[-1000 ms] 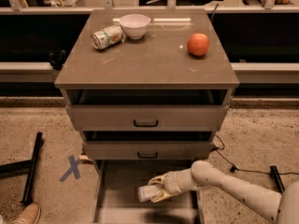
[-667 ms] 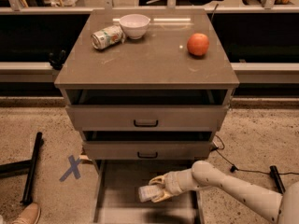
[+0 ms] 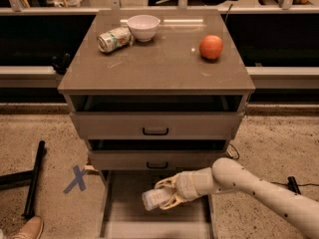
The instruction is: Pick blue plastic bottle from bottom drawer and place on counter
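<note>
My gripper [image 3: 163, 196] is down in the open bottom drawer [image 3: 124, 219], fingers clamped around the blue plastic bottle [image 3: 151, 199], which lies sideways. It's off the drawer floor. On the counter [image 3: 159, 66]: dented can [image 3: 113, 39], white bowl [image 3: 143, 27], orange [image 3: 211, 47].

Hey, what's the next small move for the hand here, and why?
Probably raise it a little, clear of the drawer walls: the hand grips the bottle low over the open bottom drawer, and the counter sits well above.
</note>
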`<state>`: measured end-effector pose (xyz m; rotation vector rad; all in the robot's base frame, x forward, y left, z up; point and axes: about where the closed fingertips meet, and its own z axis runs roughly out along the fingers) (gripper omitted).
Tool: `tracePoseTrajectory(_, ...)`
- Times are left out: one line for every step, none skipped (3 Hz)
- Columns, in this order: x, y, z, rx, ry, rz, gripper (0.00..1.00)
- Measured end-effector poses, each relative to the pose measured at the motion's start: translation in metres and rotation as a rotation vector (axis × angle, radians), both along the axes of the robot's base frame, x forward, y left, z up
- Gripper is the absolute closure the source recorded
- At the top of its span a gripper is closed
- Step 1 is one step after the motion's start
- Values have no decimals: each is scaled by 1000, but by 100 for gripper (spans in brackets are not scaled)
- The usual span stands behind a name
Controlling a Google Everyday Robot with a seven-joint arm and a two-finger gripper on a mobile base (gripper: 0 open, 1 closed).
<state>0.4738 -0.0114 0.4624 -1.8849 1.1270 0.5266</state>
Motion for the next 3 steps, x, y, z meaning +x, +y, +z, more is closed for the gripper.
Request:
tracePoseTrajectory(-2,2,67,-19,-78,30,100)
tracePoseTrajectory(2,-3,131,-47,-212,15,100)
tracePoseTrajectory(2,-3,131,-47,-212,15,100)
